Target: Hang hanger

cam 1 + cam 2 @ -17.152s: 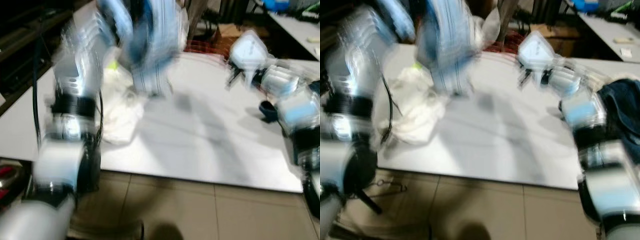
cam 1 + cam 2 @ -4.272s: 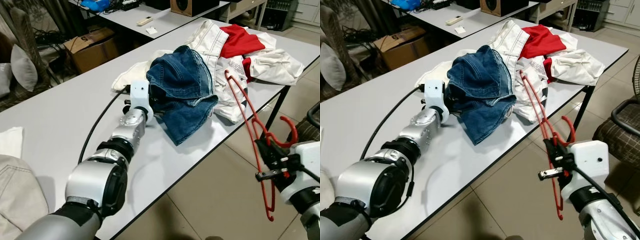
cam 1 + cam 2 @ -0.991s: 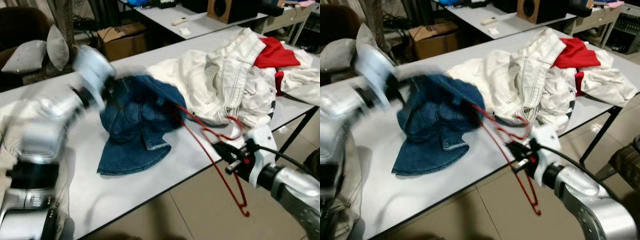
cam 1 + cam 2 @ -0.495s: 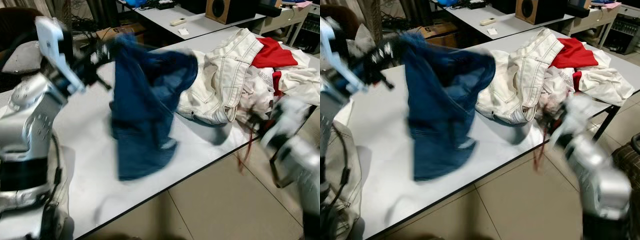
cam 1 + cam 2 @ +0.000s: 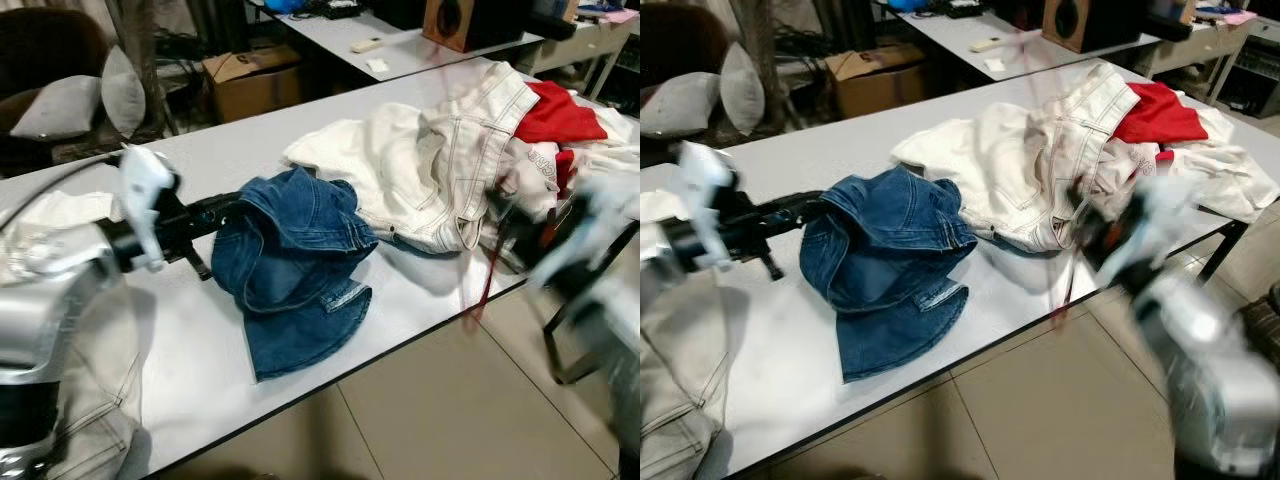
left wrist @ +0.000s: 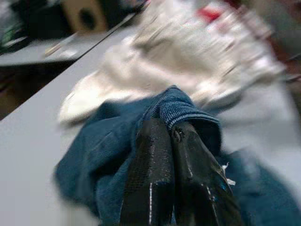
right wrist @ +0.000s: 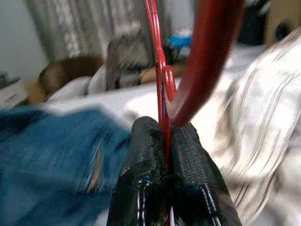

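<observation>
Denim and hanger over a long grey-white table [image 5: 190, 330] in a cluttered room.

Head views: crumpled blue denim garment [image 5: 295, 262] lies mid-table beside a heap of white clothes [image 5: 430, 170]; tiled floor [image 5: 430, 420], cardboard box [image 5: 250, 75] and grey cushions [image 5: 75, 100] surround.
Left wrist view: left gripper [image 6: 172, 136] is pinched tight on a denim fold.
Right wrist view: right gripper [image 7: 165, 136] is clamped on the thin red wire hanger [image 7: 157, 61], held at the table's edge.

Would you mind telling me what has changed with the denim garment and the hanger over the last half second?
The left gripper has lowered the blue denim garment from the air back onto the table, still pinching its edge. The right gripper stays shut on the red hanger, still at the table's edge. The white clothes pile is unmoved.
</observation>
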Motion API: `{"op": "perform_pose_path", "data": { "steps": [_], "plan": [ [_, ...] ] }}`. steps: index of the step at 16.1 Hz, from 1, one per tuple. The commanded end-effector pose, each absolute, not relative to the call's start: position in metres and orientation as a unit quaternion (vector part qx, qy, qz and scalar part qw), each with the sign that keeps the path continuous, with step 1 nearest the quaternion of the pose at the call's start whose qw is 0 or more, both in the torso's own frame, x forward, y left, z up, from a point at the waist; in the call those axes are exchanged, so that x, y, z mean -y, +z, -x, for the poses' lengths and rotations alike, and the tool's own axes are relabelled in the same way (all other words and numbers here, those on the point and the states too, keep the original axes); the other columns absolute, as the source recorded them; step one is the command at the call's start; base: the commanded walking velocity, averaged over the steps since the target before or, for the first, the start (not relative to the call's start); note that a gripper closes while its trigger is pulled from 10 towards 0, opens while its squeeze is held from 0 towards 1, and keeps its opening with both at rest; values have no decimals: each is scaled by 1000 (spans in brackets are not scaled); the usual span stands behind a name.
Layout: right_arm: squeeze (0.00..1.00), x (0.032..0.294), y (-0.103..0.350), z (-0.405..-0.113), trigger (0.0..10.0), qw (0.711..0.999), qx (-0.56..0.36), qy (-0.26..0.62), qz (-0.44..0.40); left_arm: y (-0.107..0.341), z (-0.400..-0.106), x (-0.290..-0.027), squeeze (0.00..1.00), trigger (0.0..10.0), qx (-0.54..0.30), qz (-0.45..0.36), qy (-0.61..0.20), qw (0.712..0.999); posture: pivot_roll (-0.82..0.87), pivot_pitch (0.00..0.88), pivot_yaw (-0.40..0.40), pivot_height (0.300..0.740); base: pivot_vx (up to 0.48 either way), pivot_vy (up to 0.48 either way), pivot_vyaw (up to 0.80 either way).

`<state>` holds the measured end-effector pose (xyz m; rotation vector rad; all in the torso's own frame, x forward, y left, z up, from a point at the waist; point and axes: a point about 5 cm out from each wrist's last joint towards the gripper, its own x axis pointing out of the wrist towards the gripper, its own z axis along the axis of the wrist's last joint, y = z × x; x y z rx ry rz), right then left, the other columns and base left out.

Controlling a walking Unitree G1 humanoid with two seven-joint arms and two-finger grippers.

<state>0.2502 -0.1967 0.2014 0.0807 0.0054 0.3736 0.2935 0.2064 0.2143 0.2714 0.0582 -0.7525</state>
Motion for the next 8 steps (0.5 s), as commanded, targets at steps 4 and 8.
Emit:
{"op": "perform_pose_path", "data": {
  "steps": [4,8],
  "plan": [
    [0,199,189,-233,10000,986,-38,162,-18,188,-303,-208,1000,10000,-89,-283,-342,891,-133,0,95,740,0,0,0],
    [0,209,180,-222,10000,990,-61,130,-2,185,-297,-243,1000,10000,-164,-392,-329,843,-133,0,95,740,0,0,0]
  ]
}}
